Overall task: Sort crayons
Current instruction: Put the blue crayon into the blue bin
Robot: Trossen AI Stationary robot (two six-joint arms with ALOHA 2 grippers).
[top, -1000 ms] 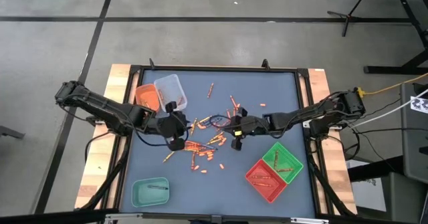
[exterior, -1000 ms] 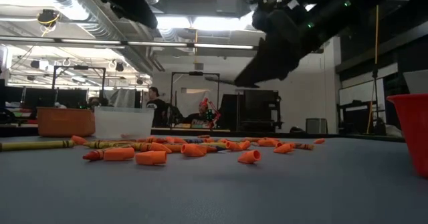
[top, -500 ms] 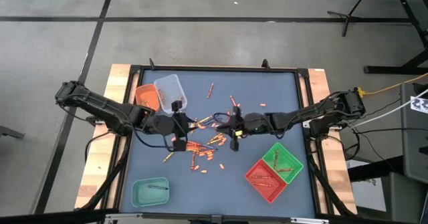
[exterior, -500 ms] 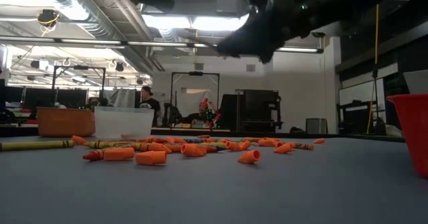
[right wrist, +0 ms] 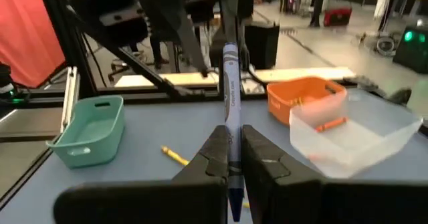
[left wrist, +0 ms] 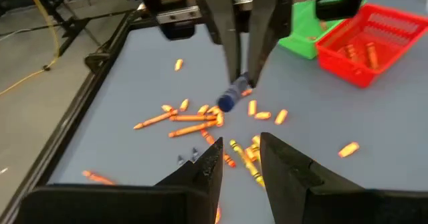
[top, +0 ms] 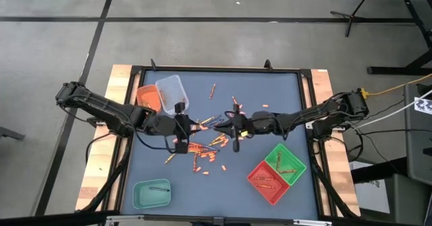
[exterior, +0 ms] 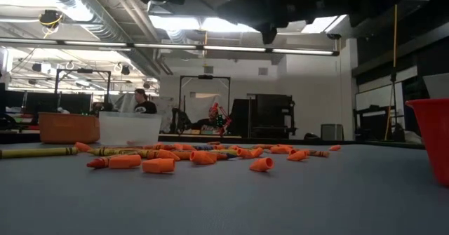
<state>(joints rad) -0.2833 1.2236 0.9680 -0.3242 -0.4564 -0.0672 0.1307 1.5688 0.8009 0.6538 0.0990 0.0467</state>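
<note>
Many short orange and red crayons (top: 202, 153) lie scattered on the grey mat, and they show as a row in the low view (exterior: 161, 165). My right gripper (top: 228, 125) hovers above them, shut on a blue crayon (right wrist: 229, 83). That crayon's flat end points at my left gripper (top: 183, 126), which faces it a short way off toward the table's left. My left gripper (left wrist: 237, 158) is open with nothing between its fingers. My right gripper pinches the blue crayon's front part (right wrist: 231, 140) between its two fingers (right wrist: 215, 150). The crayon lies along the fingers and sticks out past their tips toward the table's left. The fingers come nearly level from the right. The crayon is lifted clear of the mat.
A clear tray (top: 171, 91) and an orange tray (top: 148, 98) stand at the far left, and a teal tray (top: 152, 193) at the near left. A green tray (top: 285, 160) and a red tray (top: 268, 181) holding crayons stand at the near right. A person shows in the room behind.
My right gripper has risen and tipped up from slanting down to nearly level, carrying the blue crayon toward my left gripper. My left gripper has tipped and rolled a little at the wrist and moved a short way. The crayons on the mat have not moved.
</note>
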